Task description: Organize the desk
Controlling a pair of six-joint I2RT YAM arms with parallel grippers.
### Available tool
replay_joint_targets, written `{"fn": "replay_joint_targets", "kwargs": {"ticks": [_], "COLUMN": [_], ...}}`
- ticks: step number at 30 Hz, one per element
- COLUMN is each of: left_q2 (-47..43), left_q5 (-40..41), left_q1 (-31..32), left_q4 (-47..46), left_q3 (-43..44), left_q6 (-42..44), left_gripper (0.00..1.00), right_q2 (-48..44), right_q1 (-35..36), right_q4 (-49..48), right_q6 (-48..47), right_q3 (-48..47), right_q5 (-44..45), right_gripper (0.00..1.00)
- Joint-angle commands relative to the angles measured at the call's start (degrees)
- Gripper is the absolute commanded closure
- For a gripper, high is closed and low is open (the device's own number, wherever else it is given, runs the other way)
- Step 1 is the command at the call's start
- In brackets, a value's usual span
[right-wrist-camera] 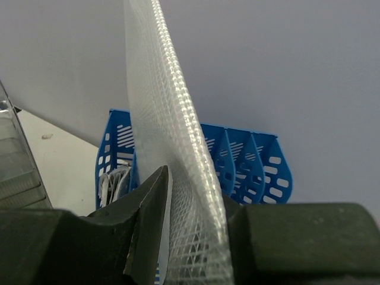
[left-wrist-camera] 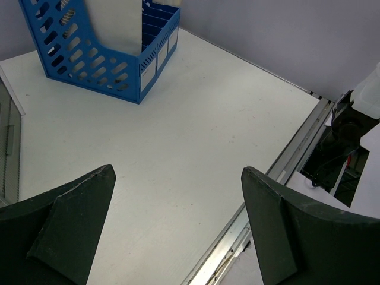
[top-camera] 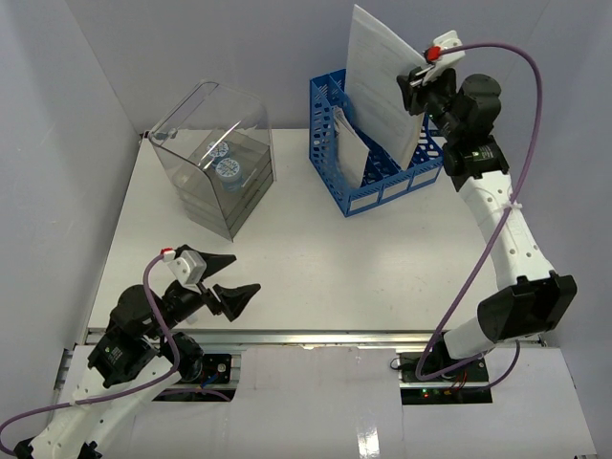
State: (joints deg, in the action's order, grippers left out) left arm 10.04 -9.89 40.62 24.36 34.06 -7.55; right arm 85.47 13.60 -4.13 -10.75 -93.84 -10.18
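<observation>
The desk [top-camera: 316, 258] is a white tabletop with white walls around it. At its back right, my right gripper [top-camera: 418, 84] is shut on a clear mesh document pouch [top-camera: 381, 86] with white sheets inside. The pouch hangs tilted, its lower end down in the blue file rack [top-camera: 375, 182]. In the right wrist view the pouch [right-wrist-camera: 163, 113] runs upright between the two dark fingers of the right gripper [right-wrist-camera: 196, 237], with the rack [right-wrist-camera: 249, 160] behind. My left gripper [top-camera: 234, 277] hovers open over the desk's front left, and nothing lies between its fingers in the left wrist view [left-wrist-camera: 178, 178].
A clear plastic drawer box [top-camera: 215, 172] stands at the back left. Folded white papers [top-camera: 349, 153] sit in the rack's left slot. A metal rail [top-camera: 316, 337] runs along the front edge. The walls stand close behind the rack and the box.
</observation>
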Motion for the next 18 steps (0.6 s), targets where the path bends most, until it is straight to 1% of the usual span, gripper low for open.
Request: {"fn": "replay_joint_targets", "kwargs": {"ticks": [1,9,18], "left_q2": [-0.46,-0.98,-1.76], "left_q5": [-0.19,0.58,1.36], "left_q1": [0.10,0.07,0.16], "left_q4": [-0.63,-0.45,-0.01], "left_q3": [-1.08,-1.54,-2.32], "left_q6": [-1.19,-1.50,-2.03], "left_gripper": [0.02,0.02,0.02], "right_q2": [1.12,5.32,9.70], "right_q1": [3.10,6.27,6.71], "right_q4": [-6.52,-9.76,-13.51], "right_q6": [-3.82,-5.95,-4.40], "right_q3": [-1.73,-1.70,0.20], "right_q5": [4.11,7.54,5.80], "right_gripper": [0.92,0.92,0.92]}}
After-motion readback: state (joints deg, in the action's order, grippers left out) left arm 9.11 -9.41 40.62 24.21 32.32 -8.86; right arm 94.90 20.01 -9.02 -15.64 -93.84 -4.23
